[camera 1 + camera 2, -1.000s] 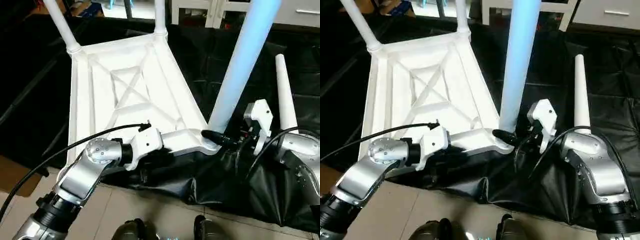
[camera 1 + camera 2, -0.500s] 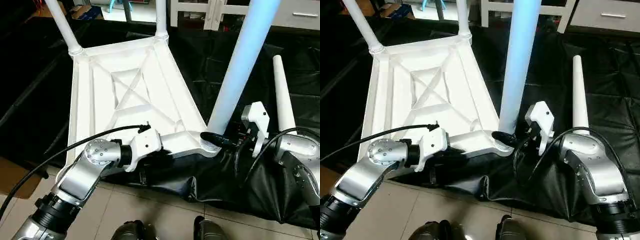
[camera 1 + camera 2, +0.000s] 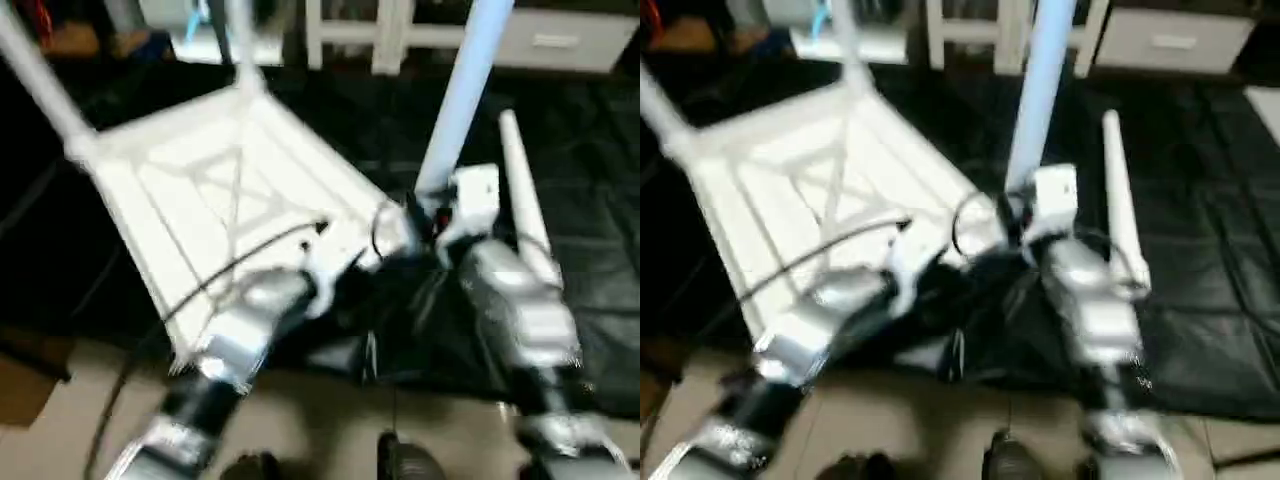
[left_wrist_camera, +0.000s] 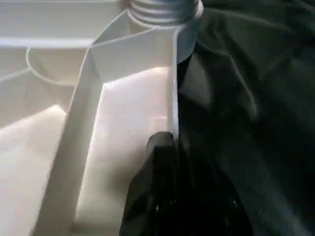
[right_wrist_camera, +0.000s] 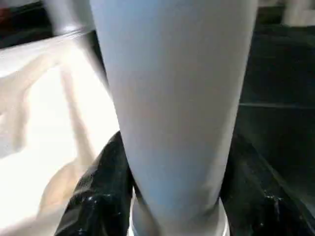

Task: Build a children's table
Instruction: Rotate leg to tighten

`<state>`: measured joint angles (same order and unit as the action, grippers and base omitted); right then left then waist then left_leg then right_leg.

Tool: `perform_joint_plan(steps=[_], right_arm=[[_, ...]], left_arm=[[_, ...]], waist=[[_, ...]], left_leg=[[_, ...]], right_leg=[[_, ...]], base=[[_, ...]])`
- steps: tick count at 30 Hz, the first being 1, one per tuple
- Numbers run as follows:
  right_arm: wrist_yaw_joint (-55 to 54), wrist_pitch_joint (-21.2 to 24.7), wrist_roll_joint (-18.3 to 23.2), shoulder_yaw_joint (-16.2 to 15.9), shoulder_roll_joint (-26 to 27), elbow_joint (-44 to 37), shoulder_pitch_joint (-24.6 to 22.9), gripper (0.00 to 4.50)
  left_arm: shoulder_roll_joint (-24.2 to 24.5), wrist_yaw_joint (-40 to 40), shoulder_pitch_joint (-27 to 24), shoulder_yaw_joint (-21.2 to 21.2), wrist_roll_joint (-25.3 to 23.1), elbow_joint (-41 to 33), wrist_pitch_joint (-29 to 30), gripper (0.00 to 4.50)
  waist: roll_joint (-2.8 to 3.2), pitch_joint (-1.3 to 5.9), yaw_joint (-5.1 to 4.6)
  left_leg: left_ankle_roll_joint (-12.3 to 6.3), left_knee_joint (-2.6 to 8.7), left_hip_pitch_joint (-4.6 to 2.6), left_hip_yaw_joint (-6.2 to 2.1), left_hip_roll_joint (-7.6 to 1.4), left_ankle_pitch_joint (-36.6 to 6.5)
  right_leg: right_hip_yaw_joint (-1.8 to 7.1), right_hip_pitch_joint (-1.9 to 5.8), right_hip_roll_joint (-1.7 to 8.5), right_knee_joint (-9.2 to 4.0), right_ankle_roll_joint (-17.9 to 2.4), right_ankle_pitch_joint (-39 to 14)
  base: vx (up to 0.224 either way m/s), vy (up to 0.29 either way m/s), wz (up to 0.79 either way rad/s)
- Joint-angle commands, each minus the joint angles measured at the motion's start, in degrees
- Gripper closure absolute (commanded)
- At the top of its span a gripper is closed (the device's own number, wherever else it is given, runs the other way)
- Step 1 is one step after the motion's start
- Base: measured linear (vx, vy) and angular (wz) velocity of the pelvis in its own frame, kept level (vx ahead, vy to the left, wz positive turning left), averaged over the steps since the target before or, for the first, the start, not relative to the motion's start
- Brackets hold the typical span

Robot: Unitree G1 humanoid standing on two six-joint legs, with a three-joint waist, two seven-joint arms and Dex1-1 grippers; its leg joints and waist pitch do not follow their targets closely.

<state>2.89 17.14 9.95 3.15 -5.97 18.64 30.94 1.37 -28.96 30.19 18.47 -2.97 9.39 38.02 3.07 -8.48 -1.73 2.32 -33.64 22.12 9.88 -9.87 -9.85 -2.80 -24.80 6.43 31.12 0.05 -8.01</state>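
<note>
Table top (image 3: 200,190) lies upside down, ribs up, on black sheet (image 3: 590,150); a loose leg to its right. Right hand (image 5: 172,196) fingers flank upright leg (image 3: 462,95) at near corner socket, gripping it. Left hand (image 4: 167,196) closed at top's near rim. Loose leg (image 3: 522,195) lies right of socket, long axis pointing away.

Your head views are smeared, but the ribs on the tabletop (image 3: 220,190) underside can still be made out. The upright leg (image 3: 462,100) and the two far legs run off the top edge of the picture. Your left gripper (image 4: 165,196) tips are a dark mass at the top's rim (image 4: 175,88), fingers indistinct
</note>
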Motion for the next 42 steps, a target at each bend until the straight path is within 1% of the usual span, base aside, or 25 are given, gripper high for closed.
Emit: perform_joint_plan(steps=[1,2,3,4,6,7,8,9,10,11,12,13,17,18,20,21,23,25,26,27,28,33,37,40,42], right_arm=[[-5.93,0.83,-0.29,2.44,1.57,9.2,-1.0,2.57],[-5.93,0.83,-0.29,2.44,1.57,9.2,-1.0,2.57],[-4.92,-0.23,-0.97,1.96,2.49,10.13,0.71,2.57],[-3.78,-0.96,-1.2,1.81,2.9,10.27,1.63,2.57],[1.41,-1.9,-0.92,0.69,1.6,7.67,1.67,2.57],[3.14,-2.16,-0.6,0.41,1.11,6.64,1.55,2.57],[5.73,-2.86,-0.31,-0.53,-0.05,4.85,1.21,2.57],[8.18,-3.31,-0.38,-1.7,-1.51,2.78,0.66,2.01],[11.19,-4.18,-0.25,-2.92,-3.25,0.38,-0.13,1.87],[15.09,-4.17,0.56,-3.98,-5.52,-2.59,-1.28,1.87],[15.09,-4.17,0.56,-3.98,-5.52,-2.59,-1.28,1.81],[22.85,-4.19,2.82,-5.21,-9.44,-8.1,-3.64,1.68],[38.67,-0.94,9.7,-5.8,-18.08,-18.8,-9.71,1.38],[41.59,-0.27,10.73,-5.31,-20.41,-20.22,-11.28,1.22],[42.95,0.05,11.21,-5.03,-21.58,-20.86,-12.07,1.1],[45.08,1.26,12.23,-4.62,-23.77,-21.88,-13.48,0.94],[47.2,2.05,12.54,-4.65,-26.3,-22.6,-14.95,0.94],[48.15,2.27,12.21,-4.55,-28.11,-22.51,-15.94,0.94],[48.08,2.35,12.21,-4.53,-28.09,-22.38,-15.93,0.94],[47.91,2.54,12.23,-4.49,-28.01,-22.13,-15.89,0.94],[48.06,2.59,12.22,-4.65,-27.86,-22.0,-15.86,0.94],[48.03,3.42,13.28,-4.65,-25.98,-20.23,-14.9,1.41],[48.01,3.81,13.35,-5.35,-26.09,-20.28,-14.84,1.71],[48.47,4.33,13.34,-5.38,-26.05,-20.55,-14.95,2.03],[48.87,4.67,13.3,-5.33,-26.15,-20.68,-15.1,2.08]], left_arm=[[-2.8,0.42,0.68,1.4,2.51,-0.37,-0.6,4.5],[-2.8,0.42,0.68,1.4,2.51,-0.37,-0.6,4.5],[-2.45,0.39,1.23,1.43,1.48,0.15,-1.44,4.5],[-1.87,0.13,1.43,1.47,0.74,0.33,-1.9,4.5],[1.22,-1.64,0.88,2.11,-0.37,-0.07,-3.71,4.5],[2.2,-2.21,0.63,2.22,-0.57,-0.2,-4.31,4.5],[3.72,-3.09,0.14,2.38,-0.79,-0.62,-4.84,4.5],[5.31,-4.46,-0.41,2.72,-0.88,-1.08,-6.3,4.5],[7.02,-6.3,-1.14,3.0,-0.78,-1.72,-7.51,4.5],[9.12,-8.34,-2.0,3.23,-0.65,-2.36,-9.35,4.5],[9.12,-8.34,-2.0,3.23,-0.65,-2.36,-9.35,4.5],[12.74,-12.73,-3.71,3.65,0.17,-3.83,-12.89,4.5],[19.48,-21.23,-7.23,4.74,2.43,-7.3,-18.45,4.5],[20.65,-21.79,-7.87,4.74,2.44,-7.56,-19.41,4.5],[21.18,-22.02,-8.21,4.67,2.46,-7.69,-19.92,4.5],[21.86,-22.92,-8.94,4.3,3.2,-8.57,-20.07,4.5],[22.5,-24.5,-9.89,3.89,4.61,-10.21,-19.71,4.5],[23.02,-25.9,-10.82,3.42,6.23,-11.67,-19.85,4.5],[23.04,-25.98,-10.86,3.38,6.34,-11.72,-19.9,4.5],[23.1,-26.14,-10.94,3.32,6.53,-11.79,-20.03,4.5],[23.22,-26.29,-10.97,3.35,6.69,-11.81,-20.24,4.5],[23.04,-26.86,-10.81,3.35,6.98,-12.13,-20.13,4.5],[23.36,-27.16,-10.87,3.41,7.36,-12.71,-19.78,4.5],[23.46,-27.52,-10.96,3.36,7.32,-12.78,-19.74,4.5],[23.58,-27.7,-11.04,3.4,7.28,-12.82,-19.71,4.5]], waist=[[-0.2,3.07,-0.68],[-0.2,3.07,-0.68],[0.33,2.8,-0.76],[0.42,2.47,-1.09],[0.51,2.35,-1.29],[0.43,2.38,-1.3],[0.43,2.38,-1.3],[0.07,2.34,-1.13],[-0.17,2.43,-0.81],[-0.1,2.55,-0.55],[-0.31,2.74,-0.21],[-0.14,2.64,0.33],[0.03,2.87,1.53],[0.05,2.84,1.74],[-0.2,2.95,2.05],[-0.27,3.09,2.33],[-0.28,3.38,2.66],[-0.53,3.54,2.75],[-0.53,3.54,2.75],[-0.49,3.96,2.53],[-0.39,4.02,2.57],[-0.35,4.29,2.53],[-0.3,4.11,2.7],[-0.36,3.92,2.7],[-0.35,3.96,2.72]], left_leg=[[0.8,5.35,-1.33,-1.73,-1.11,-32.01],[0.8,5.35,-1.33,-1.73,-1.11,-32.01],[0.47,5.91,-1.71,-2.08,-1.52,-35.14],[0.76,6.44,-1.76,-2.4,-1.77,-38.19],[0.78,6.94,-2.25,-2.56,-2.1,-41.19],[0.63,6.81,-2.33,-2.5,-2.0,-40.39],[0.63,6.81,-2.33,-2.5,-2.0,-40.39],[0.38,6.36,-2.14,-2.16,-1.48,-37.11],[-0.33,6.11,-1.82,-1.99,-1.24,-33.5],[-0.64,6.02,-1.73,-1.83,-1.26,-31.52],[-1.55,5.97,-1.44,-1.54,-1.36,-27.86],[-2.46,6.02,-1.24,-1.37,-1.43,-25.55],[-3.83,6.12,-1.08,-0.77,-2.26,-21.15],[-3.94,5.97,-1.41,-0.33,-2.41,-20.79],[-3.96,5.77,-1.55,-0.1,-2.34,-20.8],[-3.92,5.45,-1.78,0.37,-2.3,-19.48],[-4.65,5.36,-1.53,0.53,-2.45,-16.69],[-5.52,4.96,-1.55,0.95,-2.4,-14.96],[-5.52,4.96,-1.55,0.95,-2.4,-14.96],[-6.96,4.67,-1.01,0.94,-2.23,-11.49],[-7.92,4.48,-0.98,0.94,-2.24,-9.88],[-9.6,3.98,-0.69,0.91,-2.13,-7.54],[-9.38,4.08,-0.68,0.93,-2.16,-8.25],[-7.71,4.32,-0.8,0.89,-2.18,-10.84],[-7.33,4.34,-0.81,0.86,-2.2,-10.99]], right_leg=[[-1.35,2.23,0.45,-5.36,-2.04,-35.83],[-1.35,2.23,0.45,-5.36,-2.04,-35.83],[-2.11,2.33,0.44,-5.72,-1.76,-33.99],[-2.74,2.65,0.22,-5.83,-1.63,-32.82],[-3.1,3.14,0.31,-5.79,-2.06,-30.55],[-3.08,3.26,0.84,-5.86,-2.56,-30.19],[-3.08,3.26,0.84,-5.86,-2.56,-30.19],[-2.87,2.98,1.56,-6.28,-2.97,-32.1],[-2.61,3.1,2.05,-6.47,-3.05,-33.53],[-2.24,3.09,2.32,-6.39,-3.27,-33.46],[-1.68,3.08,2.38,-6.11,-4.22,-32.05],[-1.4,3.02,2.26,-5.9,-5.41,-30.5],[-0.3,3.03,1.9,-4.28,-8.24,-23.41],[0.08,2.49,1.71,-3.95,-9.5,-22.05],[0.43,2.48,1.55,-3.78,-10.12,-22.1],[1.05,2.03,1.39,-3.44,-11.45,-21.23],[1.31,2.42,1.38,-2.85,-12.35,-18.43],[1.86,2.17,1.21,-2.41,-12.99,-17.26],[1.86,2.17,1.21,-2.41,-12.99,-17.26],[1.89,2.71,1.23,-1.74,-13.62,-14.02],[1.86,2.61,1.2,-1.63,-13.78,-12.82],[1.76,2.85,1.1,-0.96,-15.01,-9.46],[1.71,2.94,1.19,-1.13,-14.83,-11.18],[1.77,2.83,1.24,-1.56,-13.46,-15.5],[1.79,2.8,1.2,-1.56,-13.14,-15.67]], base=[[-0.056,0.021,-0.1],[0.0,0.0,0.0],[0.0,0.0,0.0],[0.0,0.0,0.0],[0.0,0.0,0.0],[0.0,0.0,0.0],[0.0,0.0,0.0],[0.0,0.0,0.0],[0.0,0.0,0.0],[0.0,0.0,0.0],[0.0,0.0,0.0],[0.0,0.0,0.0],[0.0,0.0,0.0],[0.0,0.0,0.0],[0.0,0.0,0.0],[0.0,0.0,0.0],[0.027,-0.005,0.06],[0.063,0.0,0.11],[0.071,0.008,0.09],[0.069,0.013,0.03],[0.069,0.013,0.03],[0.032,0.005,0.01],[0.0,0.0,0.0],[0.0,0.0,0.0],[0.0,0.0,0.0]])
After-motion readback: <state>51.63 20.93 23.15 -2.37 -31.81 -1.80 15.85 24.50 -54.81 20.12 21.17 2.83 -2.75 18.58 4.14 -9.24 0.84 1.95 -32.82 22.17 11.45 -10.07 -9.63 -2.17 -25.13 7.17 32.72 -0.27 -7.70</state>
